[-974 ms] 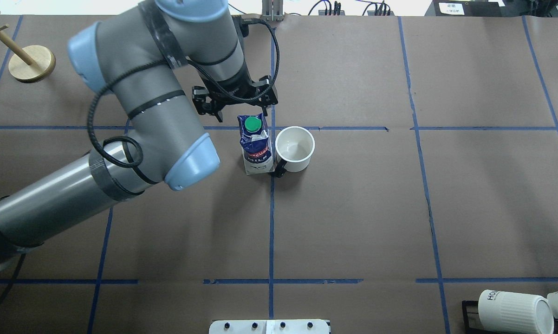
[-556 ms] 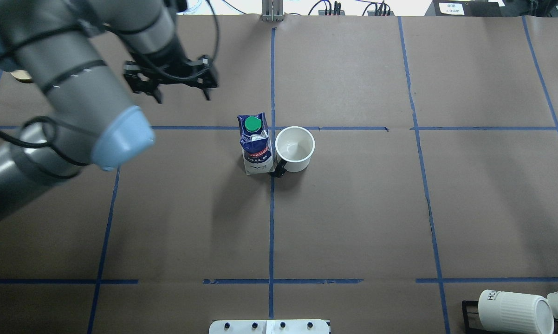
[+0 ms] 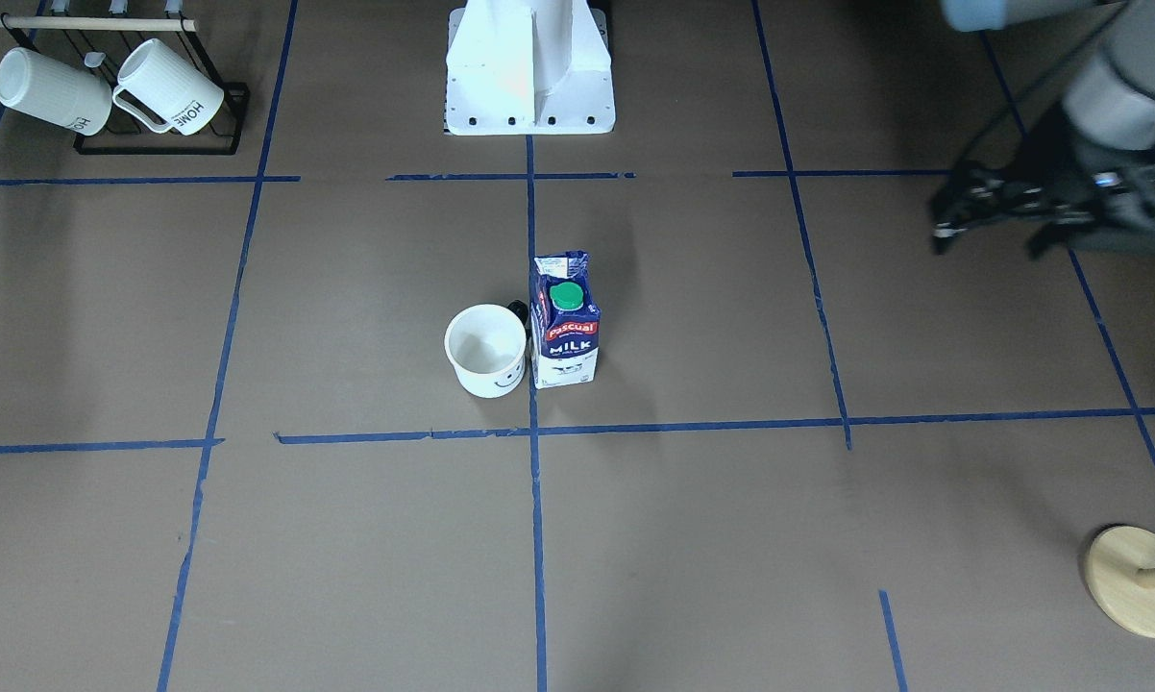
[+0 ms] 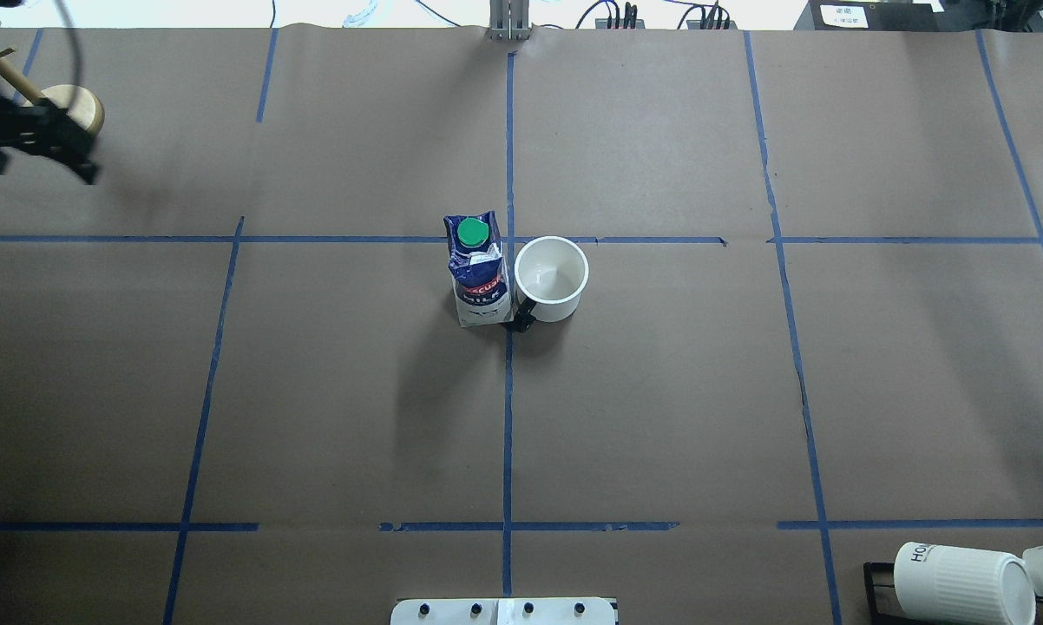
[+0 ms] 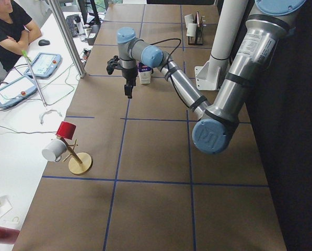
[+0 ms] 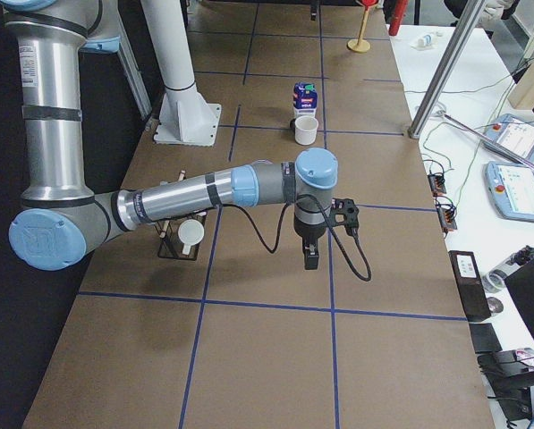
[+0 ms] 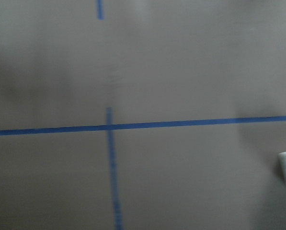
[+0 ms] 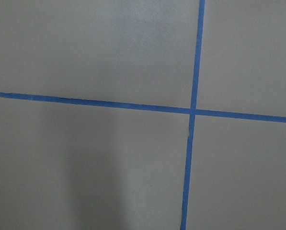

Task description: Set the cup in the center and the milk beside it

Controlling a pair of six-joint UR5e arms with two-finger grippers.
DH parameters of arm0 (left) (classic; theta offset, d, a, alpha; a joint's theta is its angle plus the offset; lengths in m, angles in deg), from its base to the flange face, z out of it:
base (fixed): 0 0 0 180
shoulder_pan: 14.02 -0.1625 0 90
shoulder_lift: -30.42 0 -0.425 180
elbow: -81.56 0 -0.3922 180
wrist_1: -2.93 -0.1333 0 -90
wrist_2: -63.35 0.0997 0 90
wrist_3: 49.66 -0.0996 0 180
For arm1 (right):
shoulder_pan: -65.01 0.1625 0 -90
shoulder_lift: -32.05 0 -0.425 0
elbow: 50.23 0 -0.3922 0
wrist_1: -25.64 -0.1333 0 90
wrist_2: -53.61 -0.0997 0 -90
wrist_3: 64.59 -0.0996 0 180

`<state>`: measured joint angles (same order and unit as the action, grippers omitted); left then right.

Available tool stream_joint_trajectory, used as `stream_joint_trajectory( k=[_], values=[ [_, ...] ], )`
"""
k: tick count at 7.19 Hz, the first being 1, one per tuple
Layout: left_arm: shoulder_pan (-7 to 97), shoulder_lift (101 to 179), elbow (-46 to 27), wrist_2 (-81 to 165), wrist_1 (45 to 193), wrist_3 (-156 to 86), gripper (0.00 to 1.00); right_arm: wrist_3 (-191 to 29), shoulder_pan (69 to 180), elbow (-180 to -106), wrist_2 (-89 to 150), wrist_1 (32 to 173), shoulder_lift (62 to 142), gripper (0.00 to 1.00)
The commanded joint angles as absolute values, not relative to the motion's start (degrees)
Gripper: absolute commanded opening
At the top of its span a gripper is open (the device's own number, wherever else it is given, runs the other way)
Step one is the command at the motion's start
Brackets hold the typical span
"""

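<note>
The cup [image 4: 552,278], a smooth white mug with a black handle, stands upright in the center [image 4: 573,391] of the brown board, just right of the long middle tape line. Its smiley face shows in the front view [image 3: 486,351]. The milk [image 4: 478,269], a blue and white carton with a green cap, stands upright right beside it, also in the front view [image 3: 566,322]. My left gripper [image 4: 42,165] is open and empty at the board's far left, well away from both, and shows in the front view [image 3: 986,240]. My right gripper [image 6: 309,255] shows only in the right side view; it is open and empty.
Two ribbed HOME mugs [image 3: 107,86] hang on a black rack at the robot-side corner on my right. A wooden stand [image 3: 1135,581] sits at the far left corner, close to my left gripper. The white robot base [image 3: 529,67] stands at the near middle edge.
My left arm has swung away from the milk to the far left, gripper staying open. The milk and cup have not moved.
</note>
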<state>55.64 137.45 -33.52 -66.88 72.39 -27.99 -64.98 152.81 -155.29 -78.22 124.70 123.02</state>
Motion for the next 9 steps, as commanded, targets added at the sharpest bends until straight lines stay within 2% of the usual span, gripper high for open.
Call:
stream_joint_trajectory(
  k=[1,3,6,7,9],
  values=[
    [68.02,128.01,-29.57,-71.28,72.54,-48.62,1.0,-60.47,155.61,-152.54,-78.57,124.0,126.08,1.0],
    [73.32,125.7,-20.88,-71.65,72.89,-58.59,1.0,-60.64,155.88,-152.45,-79.62,117.53,130.99,1.0],
    [76.24,123.86,-3.04,-74.09,90.58,-61.09,1.0,-60.81,155.88,-151.48,-82.0,114.85,132.86,1.0],
    [77.03,123.76,-0.2,-74.37,93.6,-60.92,1.0,-60.81,155.88,-151.22,-82.09,114.68,132.86,1.0],
    [79.48,123.68,-1.22,-74.81,93.29,-60.65,1.0,-60.9,155.88,-151.3,-83.05,114.67,132.77,1.0]
  ],
)
